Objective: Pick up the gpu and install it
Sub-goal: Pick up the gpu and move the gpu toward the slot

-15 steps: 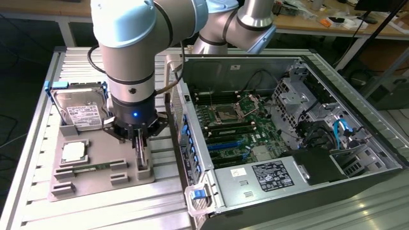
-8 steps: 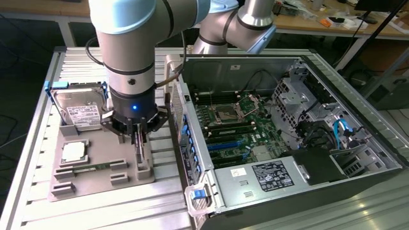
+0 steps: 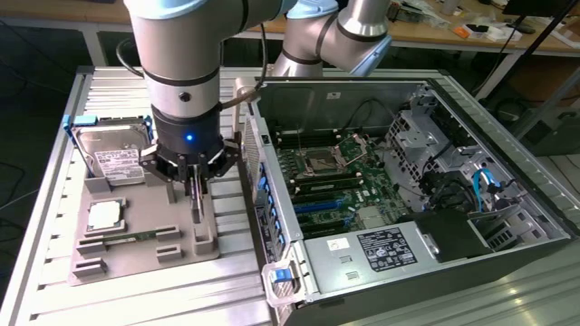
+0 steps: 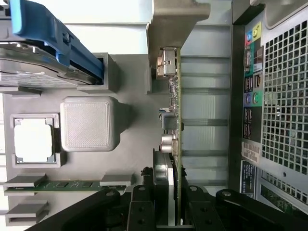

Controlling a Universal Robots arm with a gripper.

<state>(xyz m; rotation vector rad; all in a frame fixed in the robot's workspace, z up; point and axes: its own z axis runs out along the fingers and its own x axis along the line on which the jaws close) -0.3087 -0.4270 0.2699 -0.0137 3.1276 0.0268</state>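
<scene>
The gpu (image 4: pixel 176 91) hangs on edge above the grey holder (image 3: pixel 136 261), with the claw (image 4: pixel 174 195) pinching its top edge from straight above, and it looks clamped on. Tight spot though: the PC case (image 3: pixel 327 102) wall is just beside it and the hard drive (image 3: pixel 111 153) is further off. Open room is upward.

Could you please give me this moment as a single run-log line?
gripper: shut on gpu | gpu: held on edge above gray parts holder | computer case: open, gpu not installed
</scene>
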